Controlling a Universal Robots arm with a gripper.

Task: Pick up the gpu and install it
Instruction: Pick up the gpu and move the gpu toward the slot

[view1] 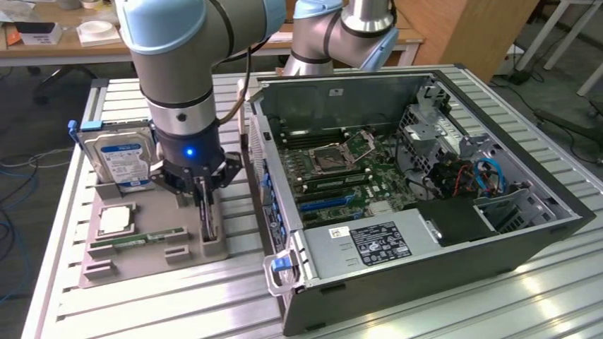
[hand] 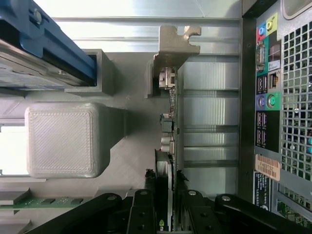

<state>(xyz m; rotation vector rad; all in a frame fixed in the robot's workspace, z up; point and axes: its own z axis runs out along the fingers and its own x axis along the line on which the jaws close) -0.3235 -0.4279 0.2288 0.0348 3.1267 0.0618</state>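
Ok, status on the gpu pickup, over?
Gripper shut on gpu. Gpu on edge in holder, not yet lifted. Open case right beside holder; drive behind, apart from gripper.

We note a black gripper [view1: 203, 201], a blue indicator light [view1: 191, 151], a pale-blue and silver arm [view1: 174, 92], a blue-labelled silver hard drive [view1: 121, 161], a green RAM stick [view1: 141, 239] on a grey tray [view1: 141, 263], a silver-bracketed gpu [hand: 167, 161], a green motherboard [view1: 363, 173], a ribbed silver desk [view1: 527, 296].
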